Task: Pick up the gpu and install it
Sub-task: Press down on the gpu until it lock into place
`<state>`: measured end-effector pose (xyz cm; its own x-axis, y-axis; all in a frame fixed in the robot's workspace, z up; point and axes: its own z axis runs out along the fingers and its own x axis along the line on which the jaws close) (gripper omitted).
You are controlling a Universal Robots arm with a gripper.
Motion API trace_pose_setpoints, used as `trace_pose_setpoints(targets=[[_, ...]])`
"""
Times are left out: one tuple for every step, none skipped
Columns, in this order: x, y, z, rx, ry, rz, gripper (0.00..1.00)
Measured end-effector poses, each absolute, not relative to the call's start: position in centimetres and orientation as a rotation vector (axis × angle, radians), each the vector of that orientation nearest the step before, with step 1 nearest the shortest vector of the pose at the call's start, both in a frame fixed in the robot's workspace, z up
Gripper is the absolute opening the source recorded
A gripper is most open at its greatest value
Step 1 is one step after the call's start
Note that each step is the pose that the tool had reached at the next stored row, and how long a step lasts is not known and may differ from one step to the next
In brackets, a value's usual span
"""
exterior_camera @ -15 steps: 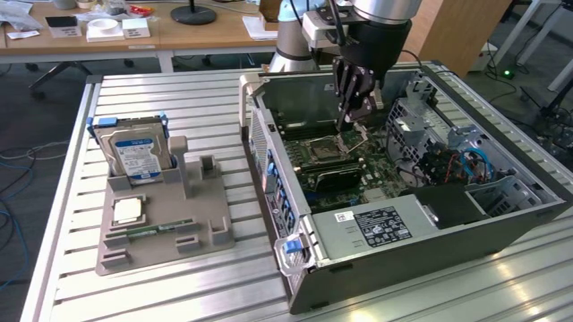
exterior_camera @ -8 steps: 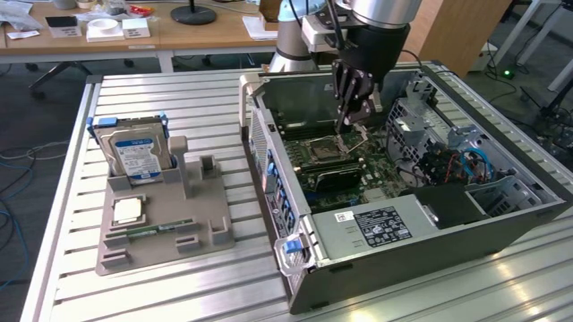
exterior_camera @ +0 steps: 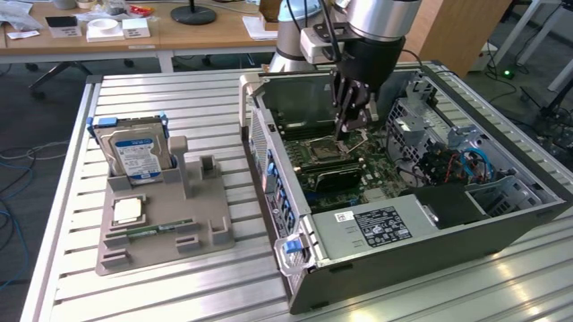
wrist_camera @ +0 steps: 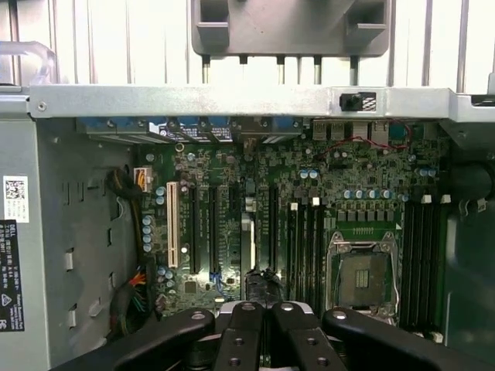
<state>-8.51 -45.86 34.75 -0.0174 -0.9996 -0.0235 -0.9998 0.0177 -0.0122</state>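
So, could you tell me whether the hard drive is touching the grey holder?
Touching: the exterior view shows the hard drive standing upright, its lower end seated in a slot of the grey holder.

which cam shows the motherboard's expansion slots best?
Wrist view: it faces the motherboard square on, so the expansion slots run clear above the shut gripper. In the exterior view the board sits deep in the open computer case, slots foreshortened in front of the gripper.
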Motion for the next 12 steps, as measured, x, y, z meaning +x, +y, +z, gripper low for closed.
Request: trace_pose_setpoints(targets=[[-8.5, -45.9, 34.6, -2.184, 2.223, 0.012, 0.11], [-8.5, -45.9, 34.4, -2.184, 2.223, 0.012, 0.11], [-8.5, -45.9, 34.2, -2.184, 2.223, 0.012, 0.11], [-8.5, -45.9, 34.0, -2.184, 2.223, 0.012, 0.11], [-8.5, -45.9, 33.8, -2.184, 2.223, 0.012, 0.11], [-8.5, -45.9, 33.7, -2.184, 2.223, 0.012, 0.11], [-8.5, -45.9, 33.5, -2.184, 2.223, 0.012, 0.11], [-8.5, -45.9, 33.3, -2.184, 2.223, 0.012, 0.11], [-8.5, -45.9, 33.1, -2.184, 2.223, 0.012, 0.11], [-8.5, -45.9, 32.9, -2.184, 2.223, 0.012, 0.11], [-8.5, -45.9, 32.8, -2.184, 2.223, 0.012, 0.11], [-8.5, -45.9, 32.6, -2.184, 2.223, 0.012, 0.11]])
